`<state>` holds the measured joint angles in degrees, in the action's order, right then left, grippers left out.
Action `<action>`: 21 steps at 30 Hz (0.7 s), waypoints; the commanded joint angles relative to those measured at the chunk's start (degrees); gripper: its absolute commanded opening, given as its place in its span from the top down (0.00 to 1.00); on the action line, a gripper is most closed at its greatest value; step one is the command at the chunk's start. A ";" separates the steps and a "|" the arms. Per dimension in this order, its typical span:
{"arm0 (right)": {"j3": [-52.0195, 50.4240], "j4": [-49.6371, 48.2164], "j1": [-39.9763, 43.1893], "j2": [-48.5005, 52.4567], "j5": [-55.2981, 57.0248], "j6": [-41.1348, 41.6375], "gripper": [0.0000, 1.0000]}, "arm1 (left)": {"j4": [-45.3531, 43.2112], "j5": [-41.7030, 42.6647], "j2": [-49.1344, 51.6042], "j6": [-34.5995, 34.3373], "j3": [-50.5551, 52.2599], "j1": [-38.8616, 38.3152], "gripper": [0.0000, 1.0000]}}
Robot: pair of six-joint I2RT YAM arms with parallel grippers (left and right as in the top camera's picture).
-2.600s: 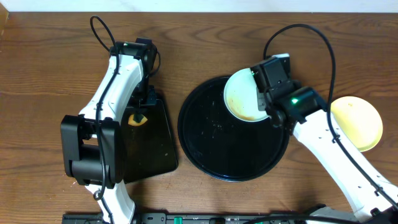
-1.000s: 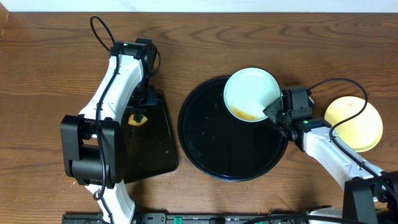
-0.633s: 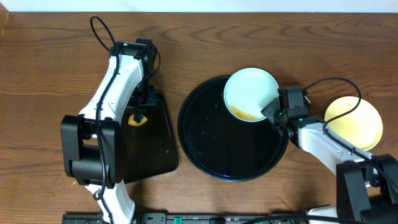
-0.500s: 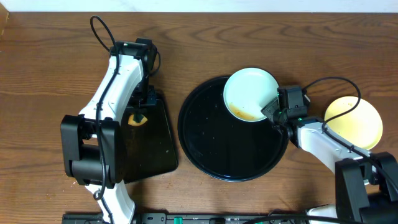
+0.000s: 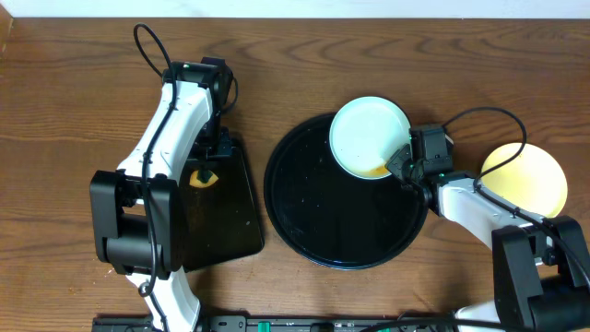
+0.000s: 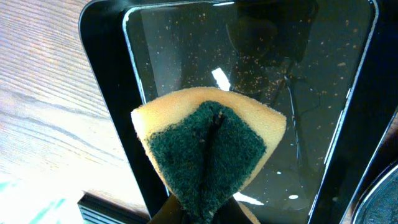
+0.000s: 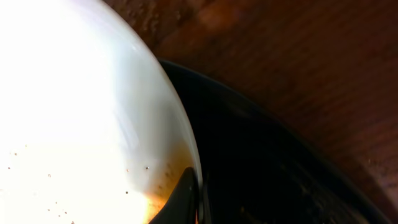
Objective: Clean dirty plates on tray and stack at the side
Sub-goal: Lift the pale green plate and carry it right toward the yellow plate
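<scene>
A pale light-blue plate (image 5: 367, 135) with a brown smear near its lower rim rests at the upper right edge of the round black tray (image 5: 304, 231). My right gripper (image 5: 403, 162) is shut on that plate's right rim. In the right wrist view one dark finger (image 7: 181, 198) lies inside the plate (image 7: 81, 124), pinching its edge above the tray (image 7: 280, 162). A pale yellow plate (image 5: 527, 182) lies on the table to the right. My left gripper (image 5: 209, 162) is shut on a yellow-and-green sponge (image 6: 208, 143), folded between the jaws.
A rectangular black tray (image 5: 221, 221) lies left of the round tray, under the left gripper and sponge; its glossy floor (image 6: 311, 93) is speckled with crumbs. Bare wooden table (image 5: 74, 111) surrounds both trays.
My right gripper has closed on the blue plate's rim, and the plate has shifted slightly up and left. The left arm and sponge have not moved.
</scene>
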<state>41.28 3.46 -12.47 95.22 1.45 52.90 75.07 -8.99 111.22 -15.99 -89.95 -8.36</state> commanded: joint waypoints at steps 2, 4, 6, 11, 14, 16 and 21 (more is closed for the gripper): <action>0.35 2.27 0.81 -2.56 1.73 -12.83 0.98 | 0.55 -0.70 -0.42 0.98 0.22 0.11 0.92; 1.40 3.67 0.81 -5.81 1.99 -17.05 0.98 | 0.55 -0.70 -0.42 0.98 0.22 0.11 0.92; 3.15 6.69 0.81 -9.05 3.08 -20.22 0.98 | 0.52 -0.70 -0.42 1.22 0.22 0.11 0.92; 10.60 17.88 0.63 -16.31 6.71 -28.13 0.98 | -0.39 -0.46 -0.42 1.22 0.59 0.09 0.92; 14.73 23.52 0.59 -18.58 7.39 -29.88 0.98 | -1.27 0.15 -0.42 1.27 1.55 0.09 0.92; 16.39 25.27 0.50 -19.23 7.39 -30.84 0.98 | -2.36 2.58 -0.42 2.51 2.45 0.11 0.92; 19.82 27.67 0.33 -19.47 7.52 -40.00 0.98 | -5.84 7.61 -0.42 2.93 6.34 0.11 0.92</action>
<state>59.02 29.89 -12.47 75.92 7.81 20.97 69.91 -5.39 111.22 -14.26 -85.82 -8.36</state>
